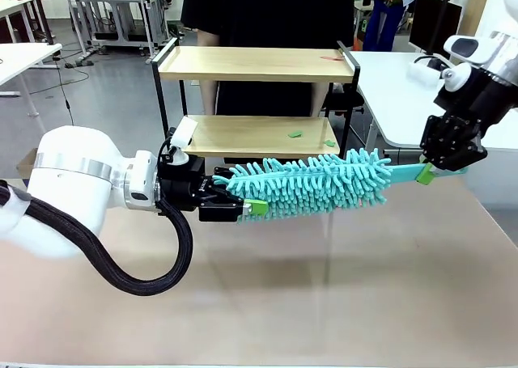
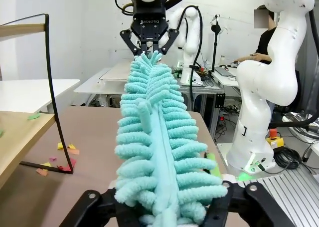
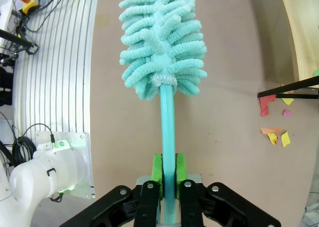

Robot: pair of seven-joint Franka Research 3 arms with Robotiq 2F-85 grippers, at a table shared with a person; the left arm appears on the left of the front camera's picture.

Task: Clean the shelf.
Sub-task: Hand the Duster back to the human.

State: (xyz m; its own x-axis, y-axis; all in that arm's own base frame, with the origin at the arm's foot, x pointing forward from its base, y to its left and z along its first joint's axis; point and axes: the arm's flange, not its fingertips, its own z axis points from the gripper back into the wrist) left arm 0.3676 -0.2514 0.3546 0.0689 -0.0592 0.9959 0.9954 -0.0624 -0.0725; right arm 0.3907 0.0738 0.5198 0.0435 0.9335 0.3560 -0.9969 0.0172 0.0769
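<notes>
Duster [image 1: 316,186] was pinched at its handle by right jaws, left jaws spread around its head — shelf [image 1: 257,64] scraps [image 1: 295,133] uncleared.

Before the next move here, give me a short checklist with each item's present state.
1. Right gripper shut on duster handle: ok.
2. Left gripper around the fluffy end: ok; firm grip: cannot tell.
3. Duster held clear of the table: ok.
4. Shelf upright: ok.
5. Shelf boards clean: not ok, paper scraps on the lower board.
6. Person clear of the arms: ok.
</notes>
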